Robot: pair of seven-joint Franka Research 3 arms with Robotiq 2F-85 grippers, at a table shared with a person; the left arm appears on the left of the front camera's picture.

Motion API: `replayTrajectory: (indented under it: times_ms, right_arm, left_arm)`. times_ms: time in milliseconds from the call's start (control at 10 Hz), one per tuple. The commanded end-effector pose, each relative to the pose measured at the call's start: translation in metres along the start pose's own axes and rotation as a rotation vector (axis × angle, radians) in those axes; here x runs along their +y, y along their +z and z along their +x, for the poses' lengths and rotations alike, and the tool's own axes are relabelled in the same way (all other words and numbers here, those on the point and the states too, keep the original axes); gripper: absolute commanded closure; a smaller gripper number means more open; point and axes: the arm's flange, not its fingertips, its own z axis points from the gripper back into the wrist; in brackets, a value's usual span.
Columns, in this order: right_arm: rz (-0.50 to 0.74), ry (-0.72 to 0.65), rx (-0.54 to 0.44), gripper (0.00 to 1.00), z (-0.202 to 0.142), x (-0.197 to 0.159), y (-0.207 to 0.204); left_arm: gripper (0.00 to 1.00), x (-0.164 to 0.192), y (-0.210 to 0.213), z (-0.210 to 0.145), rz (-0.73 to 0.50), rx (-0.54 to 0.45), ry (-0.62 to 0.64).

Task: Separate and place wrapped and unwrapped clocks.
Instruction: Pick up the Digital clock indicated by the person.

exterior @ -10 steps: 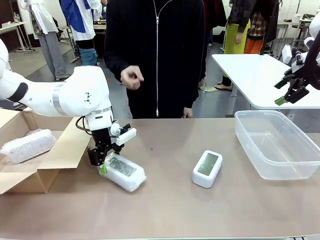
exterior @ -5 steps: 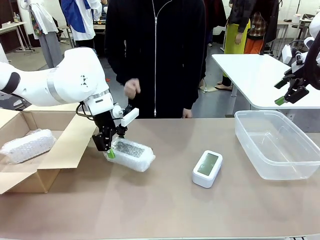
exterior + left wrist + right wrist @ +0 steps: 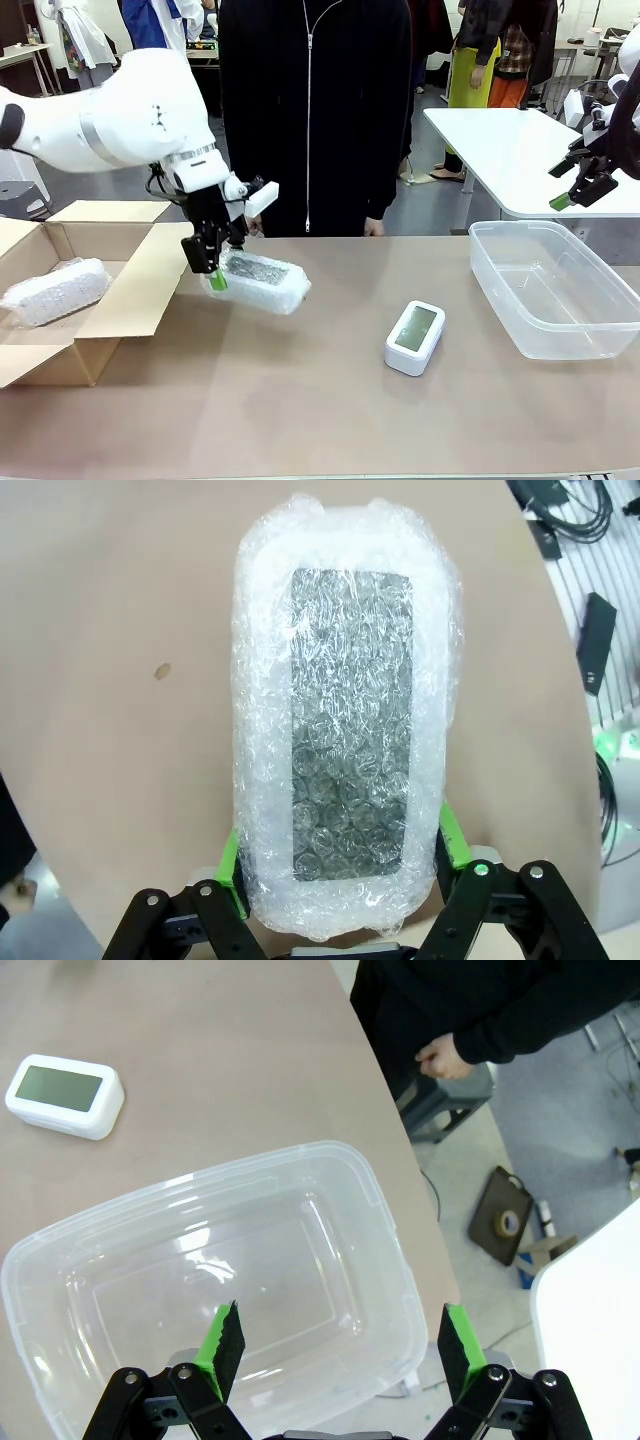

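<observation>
The wrapped bundle hangs clear of the table, over its left half and just beside the open flap of the box. A second bundle already lies inside the box. The left gripper is clamped on the near end of the raised one. In the wrist view the green pads press on its two long sides, and most of its length juts past them, grey speckled face up.

To my eye the job now is carrying it over the flap. With an end grip on squashy wrap, I'd move slowly, lower it beside its twin, and only then let go.

The bare clock sits mid-table. The right gripper hovers, fingers wide, above the tub at the right edge.
</observation>
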Motion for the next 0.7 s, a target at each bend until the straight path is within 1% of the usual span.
replayTrajectory:
  times_ms: [0, 100, 200, 300, 500, 600]
  right_arm:
    - [0.003, 0.004, 0.0, 0.0, -0.001, 0.001, 0.0]
    - [0.003, 0.004, 0.0, 0.0, -0.001, 0.001, 0.0]
    - [0.003, 0.004, 0.0, 0.0, -0.001, 0.001, 0.0]
    - [0.003, 0.004, 0.0, 0.0, -0.001, 0.001, 0.0]
    - [0.003, 0.004, 0.0, 0.0, -0.001, 0.001, 0.0]
    - [0.003, 0.004, 0.0, 0.0, -0.001, 0.001, 0.0]
  left_arm:
    - [0.73, -0.003, 0.034, -0.005, 0.001, 0.07, 0.007]
    - [1.0, -0.005, 0.05, -0.013, -0.004, 0.078, 0.012]
    - [0.93, -0.008, 0.063, -0.021, 0.009, 0.056, 0.039]
    - [1.0, -0.012, 0.075, -0.03, 0.029, 0.034, 0.071]
    - [1.0, -0.02, 0.092, -0.043, 0.076, -0.012, 0.123]
    - [0.36, -0.022, 0.095, -0.045, 0.085, -0.028, 0.125]
